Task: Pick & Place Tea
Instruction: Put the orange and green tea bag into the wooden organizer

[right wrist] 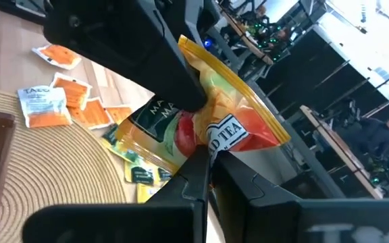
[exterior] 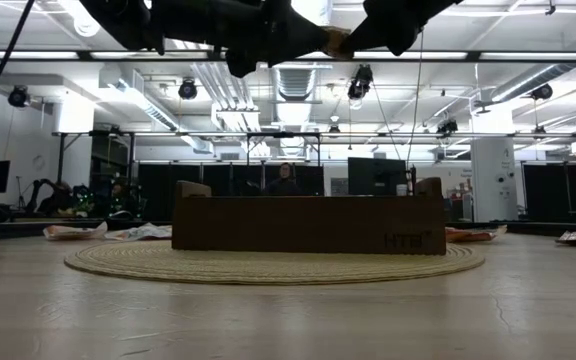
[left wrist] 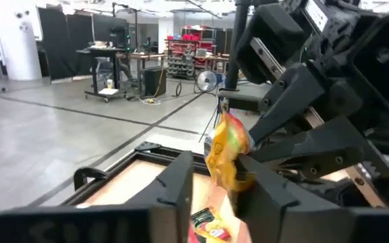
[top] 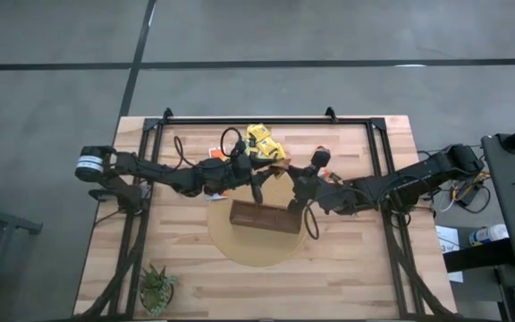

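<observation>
From above, the two arms meet over the far side of the round mat [top: 256, 241], past the brown box [top: 264, 216]. The right gripper [right wrist: 204, 158] is pinched tight on a yellow tea sachet [right wrist: 211, 121]. The left gripper [left wrist: 215, 177] has its fingers around that sachet too, not fully together. More orange sachets [right wrist: 66, 101] lie on the table

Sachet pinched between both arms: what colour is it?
Yellow-orange with red and green print, clearest in the right wrist view: sachet.
</observation>
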Robot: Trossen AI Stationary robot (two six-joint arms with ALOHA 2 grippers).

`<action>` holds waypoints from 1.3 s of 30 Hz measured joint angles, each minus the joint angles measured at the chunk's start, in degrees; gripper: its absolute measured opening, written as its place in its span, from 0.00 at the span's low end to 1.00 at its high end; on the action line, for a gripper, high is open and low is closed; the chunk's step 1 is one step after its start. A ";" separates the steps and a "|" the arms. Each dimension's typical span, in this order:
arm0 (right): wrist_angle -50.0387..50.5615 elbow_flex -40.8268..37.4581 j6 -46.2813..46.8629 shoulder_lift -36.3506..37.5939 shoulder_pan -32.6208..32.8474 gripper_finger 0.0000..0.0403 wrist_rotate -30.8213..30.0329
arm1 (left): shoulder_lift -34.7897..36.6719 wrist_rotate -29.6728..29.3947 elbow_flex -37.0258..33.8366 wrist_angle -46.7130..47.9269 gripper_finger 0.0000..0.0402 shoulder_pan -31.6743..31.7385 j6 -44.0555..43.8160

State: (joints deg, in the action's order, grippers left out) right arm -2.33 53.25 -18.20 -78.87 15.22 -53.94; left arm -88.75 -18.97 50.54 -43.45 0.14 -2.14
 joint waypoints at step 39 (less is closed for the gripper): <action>8.09 0.54 15.22 0.04 -3.80 0.65 26.84 | 4.31 4.36 6.86 43.49 0.00 -5.51 11.86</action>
State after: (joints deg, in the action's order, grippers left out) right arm 5.76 53.79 -2.98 -78.83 11.43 -27.10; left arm -84.44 -14.61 57.41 0.03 -5.36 9.71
